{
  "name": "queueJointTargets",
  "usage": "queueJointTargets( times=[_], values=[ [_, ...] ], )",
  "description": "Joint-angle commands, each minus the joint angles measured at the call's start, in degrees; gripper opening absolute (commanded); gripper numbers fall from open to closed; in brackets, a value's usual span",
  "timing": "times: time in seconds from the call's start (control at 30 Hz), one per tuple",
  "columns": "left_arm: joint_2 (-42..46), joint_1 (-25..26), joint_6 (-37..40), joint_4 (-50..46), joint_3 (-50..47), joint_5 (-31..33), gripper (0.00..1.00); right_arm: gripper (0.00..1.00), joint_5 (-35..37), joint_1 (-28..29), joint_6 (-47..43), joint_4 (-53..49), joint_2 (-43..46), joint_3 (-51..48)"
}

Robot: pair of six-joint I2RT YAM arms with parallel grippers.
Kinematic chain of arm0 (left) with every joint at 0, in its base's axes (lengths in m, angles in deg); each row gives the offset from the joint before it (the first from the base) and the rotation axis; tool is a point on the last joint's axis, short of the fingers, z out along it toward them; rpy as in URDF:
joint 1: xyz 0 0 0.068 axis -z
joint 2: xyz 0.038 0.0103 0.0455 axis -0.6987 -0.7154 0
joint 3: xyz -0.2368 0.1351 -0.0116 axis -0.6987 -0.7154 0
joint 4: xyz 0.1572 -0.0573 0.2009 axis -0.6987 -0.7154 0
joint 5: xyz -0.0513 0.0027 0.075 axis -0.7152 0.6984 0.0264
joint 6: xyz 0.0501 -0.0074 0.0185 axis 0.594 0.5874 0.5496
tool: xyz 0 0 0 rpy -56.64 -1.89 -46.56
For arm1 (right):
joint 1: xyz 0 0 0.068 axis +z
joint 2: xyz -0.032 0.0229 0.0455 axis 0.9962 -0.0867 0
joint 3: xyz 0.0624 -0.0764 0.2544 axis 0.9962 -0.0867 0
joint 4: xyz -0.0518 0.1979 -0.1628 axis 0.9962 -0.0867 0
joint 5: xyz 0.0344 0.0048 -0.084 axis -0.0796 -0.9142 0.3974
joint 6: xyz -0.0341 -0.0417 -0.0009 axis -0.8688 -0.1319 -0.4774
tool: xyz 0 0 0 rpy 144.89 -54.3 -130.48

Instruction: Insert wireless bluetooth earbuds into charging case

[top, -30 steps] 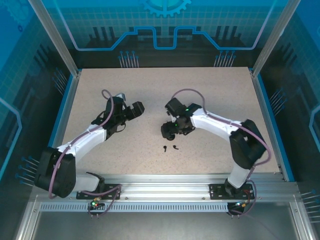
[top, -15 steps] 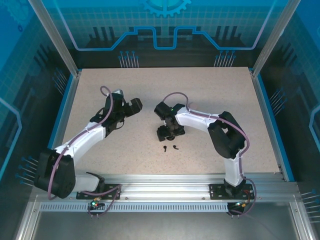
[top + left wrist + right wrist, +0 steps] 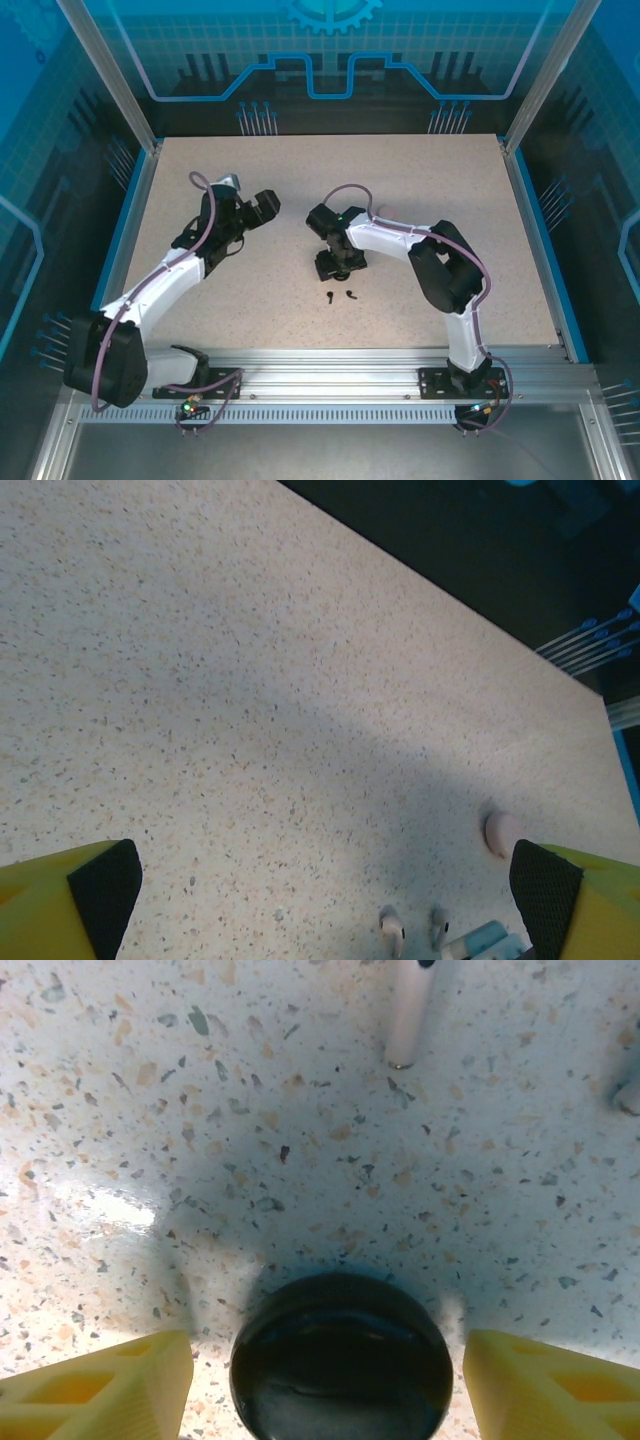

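Observation:
A black round charging case (image 3: 340, 1360) lies on the speckled table between the yellow fingers (image 3: 110, 1385) of my right gripper (image 3: 330, 1385). The gripper is open and straddles the case, with a narrow gap on each side. In the top view the right gripper (image 3: 336, 264) sits just behind two black earbuds (image 3: 340, 295) that lie loose on the table. My left gripper (image 3: 325, 885) is wide open and holds nothing. It hovers at the back left (image 3: 262, 204). Two pale pink earbuds (image 3: 392, 930) and a pale pink round case (image 3: 500, 833) lie ahead of it.
A pale stem (image 3: 410, 1015) lies on the table just beyond the black case. A teal-and-white part (image 3: 480, 943) shows beside the pink earbuds. The table's dark far edge (image 3: 450, 540) runs across the left wrist view. Blue rails (image 3: 128, 215) border the table.
The right gripper has shifted left and settled over the black case, with its jaws narrowing. The left arm has drawn back and to the left and is still open.

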Motion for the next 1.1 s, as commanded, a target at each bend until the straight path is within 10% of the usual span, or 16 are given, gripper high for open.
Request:
queueJointTargets(
  times=[0.0,0.6,1.07],
  values=[
    [2.09,-1.47,-2.14,1.11,-1.38,-1.0,0.99,0.7,0.41,-0.31,0.17,-1.42,-1.16,1.23],
    [-0.37,-1.56,-1.02,-1.9,0.29,-2.36,0.99,0.46,-0.05,-0.18,1.02,-1.05,-0.28,-0.39],
    [-2.67,-1.59,-8.34,16.08,-7.12,-11.55,0.99,0.44,-9.44,-6.09,19.65,3.55,7.22,9.98]
  ],
)
